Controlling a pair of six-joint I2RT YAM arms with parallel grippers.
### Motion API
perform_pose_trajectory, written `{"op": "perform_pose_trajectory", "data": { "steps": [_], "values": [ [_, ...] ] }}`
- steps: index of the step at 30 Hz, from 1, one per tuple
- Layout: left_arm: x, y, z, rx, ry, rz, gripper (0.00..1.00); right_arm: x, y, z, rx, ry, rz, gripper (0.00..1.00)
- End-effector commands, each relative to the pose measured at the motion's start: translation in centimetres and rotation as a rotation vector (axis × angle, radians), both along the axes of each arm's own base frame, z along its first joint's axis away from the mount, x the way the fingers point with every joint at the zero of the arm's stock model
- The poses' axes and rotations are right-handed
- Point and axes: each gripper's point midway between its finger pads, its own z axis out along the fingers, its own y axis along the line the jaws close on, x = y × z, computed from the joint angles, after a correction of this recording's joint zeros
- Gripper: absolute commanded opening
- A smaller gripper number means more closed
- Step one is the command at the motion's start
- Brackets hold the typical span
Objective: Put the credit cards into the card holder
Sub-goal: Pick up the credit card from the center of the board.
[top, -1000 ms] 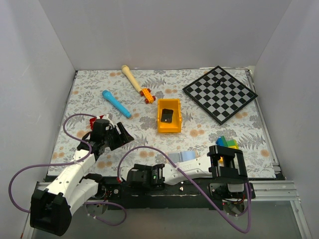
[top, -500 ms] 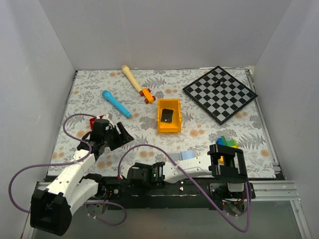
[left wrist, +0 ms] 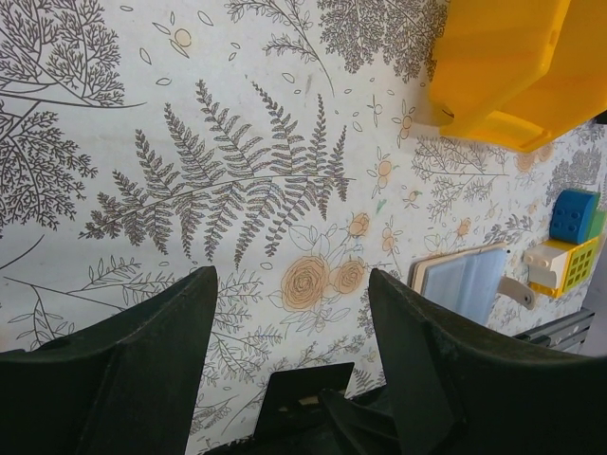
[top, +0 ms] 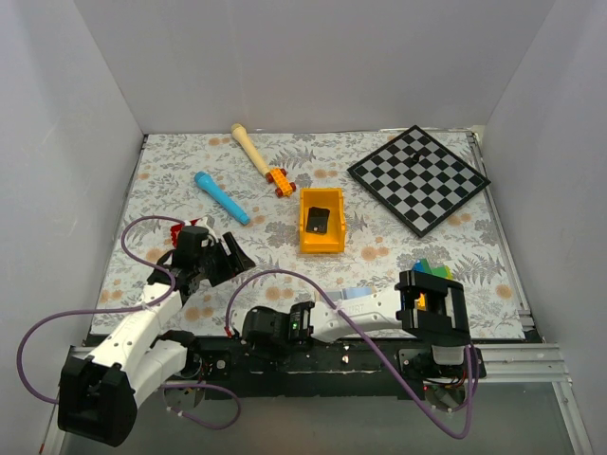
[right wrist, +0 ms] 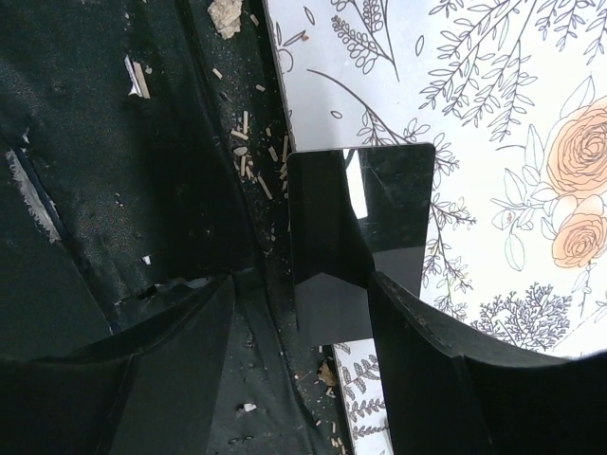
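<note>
The card holder (top: 357, 295) lies open near the table's front edge, its pale blue lining up, partly under my right arm. It also shows in the left wrist view (left wrist: 462, 282). A black card (right wrist: 379, 204) lies at the front edge, just a corner over the dark base; it also shows in the left wrist view (left wrist: 305, 387). My right gripper (right wrist: 302, 284) is open with one finger over this card and the other beside it, low at the front edge (top: 254, 332). My left gripper (top: 226, 258) is open and empty above the table (left wrist: 292, 280). A red card (top: 175, 230) peeks out beside the left arm.
A yellow-orange bin (top: 321, 239) with a dark flat item inside stands mid-table. Coloured blocks (top: 432, 271) sit by the right arm. A blue marker (top: 221, 197), a wooden stick (top: 250, 149), a toy car (top: 280, 180) and a chessboard (top: 418, 178) lie farther back.
My right arm has shifted slightly at the front edge. The left arm has not moved.
</note>
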Motion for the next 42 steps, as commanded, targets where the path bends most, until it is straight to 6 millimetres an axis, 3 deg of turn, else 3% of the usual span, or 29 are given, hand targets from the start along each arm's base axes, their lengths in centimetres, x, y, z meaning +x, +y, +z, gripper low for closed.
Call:
{"op": "perform_pose_trajectory", "data": {
  "steps": [1,16,32,42],
  "values": [
    [0.7,-0.2,0.8,-0.008,-0.039,-0.017,0.65,4.8,-0.7,-4.3,-0.044,-0.115,-0.111,0.65],
    [0.7,-0.3,0.6,-0.012,-0.035,-0.014,0.65,6.7,-2.1,-5.1,-0.040,-0.046,-0.171,0.64],
    [0.6,-0.2,0.4,-0.014,-0.031,-0.010,0.65,6.0,-2.9,-6.0,-0.069,0.013,-0.173,0.60],
    [0.6,-0.3,0.4,-0.019,-0.032,-0.016,0.65,3.6,-3.8,-6.8,-0.106,-0.008,-0.140,0.75]
  ]
}}
